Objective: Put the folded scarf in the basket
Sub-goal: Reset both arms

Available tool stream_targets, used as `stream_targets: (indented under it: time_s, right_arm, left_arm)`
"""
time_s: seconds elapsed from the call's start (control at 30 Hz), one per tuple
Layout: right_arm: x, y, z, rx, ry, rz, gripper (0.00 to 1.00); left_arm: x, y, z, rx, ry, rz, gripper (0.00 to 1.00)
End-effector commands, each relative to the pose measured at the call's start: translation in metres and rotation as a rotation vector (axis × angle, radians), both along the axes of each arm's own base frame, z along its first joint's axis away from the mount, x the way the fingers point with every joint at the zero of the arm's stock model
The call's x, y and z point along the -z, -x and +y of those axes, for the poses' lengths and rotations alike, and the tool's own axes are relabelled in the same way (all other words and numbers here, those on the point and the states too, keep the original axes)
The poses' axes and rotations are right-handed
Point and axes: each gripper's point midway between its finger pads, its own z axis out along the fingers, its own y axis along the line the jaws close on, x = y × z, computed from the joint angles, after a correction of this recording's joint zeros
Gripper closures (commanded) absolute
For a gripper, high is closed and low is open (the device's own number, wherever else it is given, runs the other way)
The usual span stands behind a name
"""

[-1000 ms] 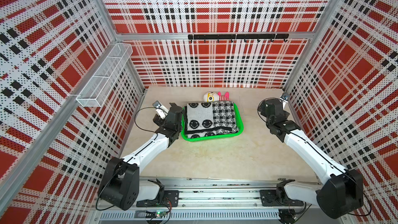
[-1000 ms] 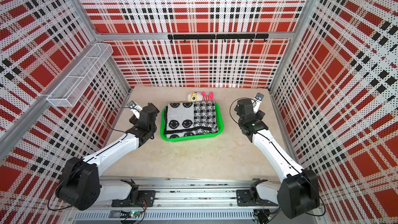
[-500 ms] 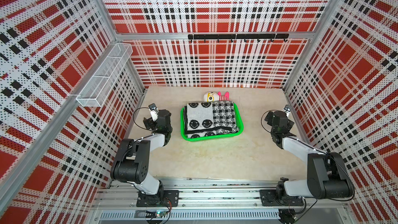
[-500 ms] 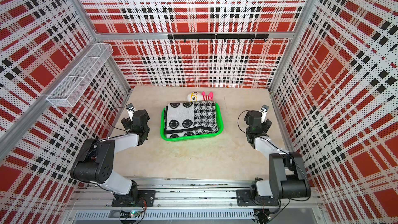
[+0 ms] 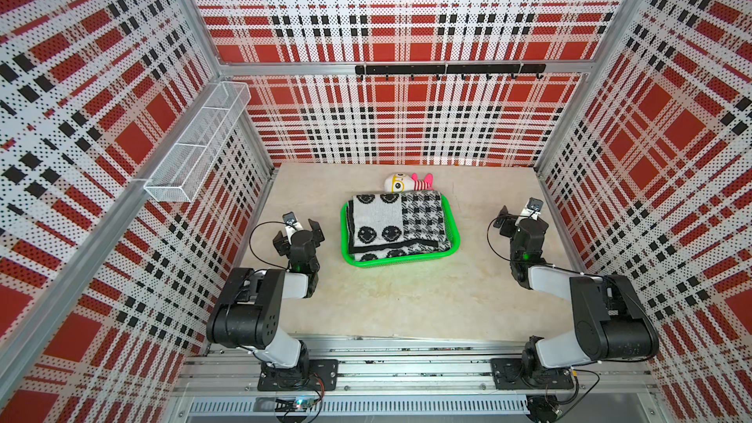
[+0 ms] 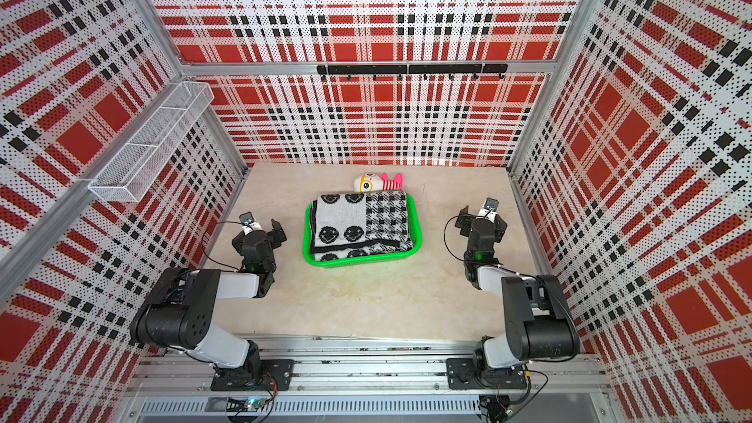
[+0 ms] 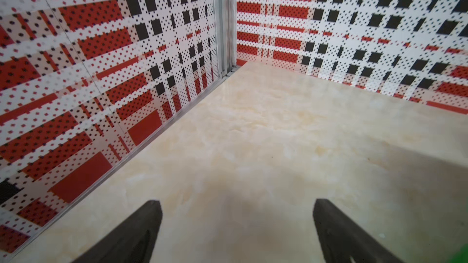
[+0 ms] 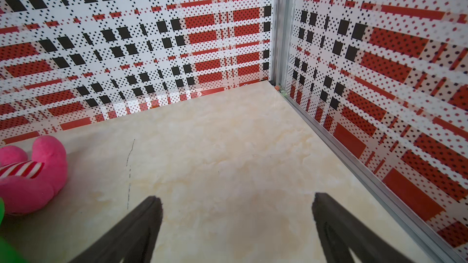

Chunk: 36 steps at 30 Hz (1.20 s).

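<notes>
Between my left claw (image 5: 297,233) and right claw (image 5: 519,219), the folded scarf (image 5: 396,223) lies in the green basket (image 5: 403,261).
Both claws stand spread and empty over bare tabletop (image 5: 407,303), one on each side. The basket's long axis runs claw to claw, and the left is nearer. I judge nothing remains to carry.

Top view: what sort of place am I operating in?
Probably a staged robot test cell: plaid perforated wall panels in aluminium framing, left arm and right arm bolted to a front rail, a marble-look tabletop.
</notes>
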Motion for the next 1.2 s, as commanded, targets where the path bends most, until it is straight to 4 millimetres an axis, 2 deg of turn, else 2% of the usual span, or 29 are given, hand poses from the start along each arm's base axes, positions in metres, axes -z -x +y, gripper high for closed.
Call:
stream_targets:
  time_s: [0.0,0.23,0.33,0.43,0.5,0.57,0.63,0.73,0.83,1.03,1.13,1.17]
  right_arm:
    - [-0.026,0.005,0.001,-0.036,0.003,-0.118,0.00]
    - [-0.024,0.018,0.005,-0.068,0.051,-0.053,0.00]
    - [-0.018,0.016,0.006,-0.078,0.066,-0.028,0.00]
    - [-0.021,0.012,0.009,-0.101,0.076,-0.043,0.00]
    - [-0.020,0.010,0.011,-0.110,0.075,-0.033,0.00]
    - [-0.018,0.016,0.009,-0.105,0.070,-0.026,0.00]
    - [-0.013,0.023,0.011,-0.114,0.066,-0.014,0.00]
    - [-0.001,0.031,0.011,-0.115,0.065,0.003,0.00]
    - [0.016,0.033,0.012,-0.120,0.056,0.021,0.00]
    - [0.017,0.029,0.015,-0.143,0.087,0.003,0.00]
    - [0.028,0.024,0.006,-0.088,0.076,0.012,0.00]
    - [0.032,0.020,0.012,-0.123,0.079,0.034,0.00]
  left_arm:
    - [-0.023,-0.007,-0.002,0.017,-0.003,-0.080,0.01]
    - [-0.012,-0.029,-0.007,0.007,-0.035,0.017,0.01]
    - [-0.009,-0.034,-0.009,0.018,-0.040,0.041,0.01]
    - [-0.012,-0.023,-0.006,0.031,-0.016,0.006,0.01]
    - [-0.020,-0.005,-0.003,0.030,-0.001,-0.070,0.01]
    - [-0.028,0.017,0.001,0.016,0.010,-0.151,0.01]
    - [-0.033,0.027,-0.002,0.031,0.002,-0.198,0.01]
    - [-0.026,0.031,-0.007,0.064,-0.006,-0.203,0.01]
    - [-0.034,0.035,-0.012,0.101,-0.019,-0.263,0.01]
    - [-0.033,0.031,-0.012,0.105,-0.021,-0.250,0.01]
    - [-0.033,0.031,-0.012,0.106,-0.021,-0.250,0.01]
    - [-0.032,0.031,-0.013,0.107,-0.020,-0.249,0.01]
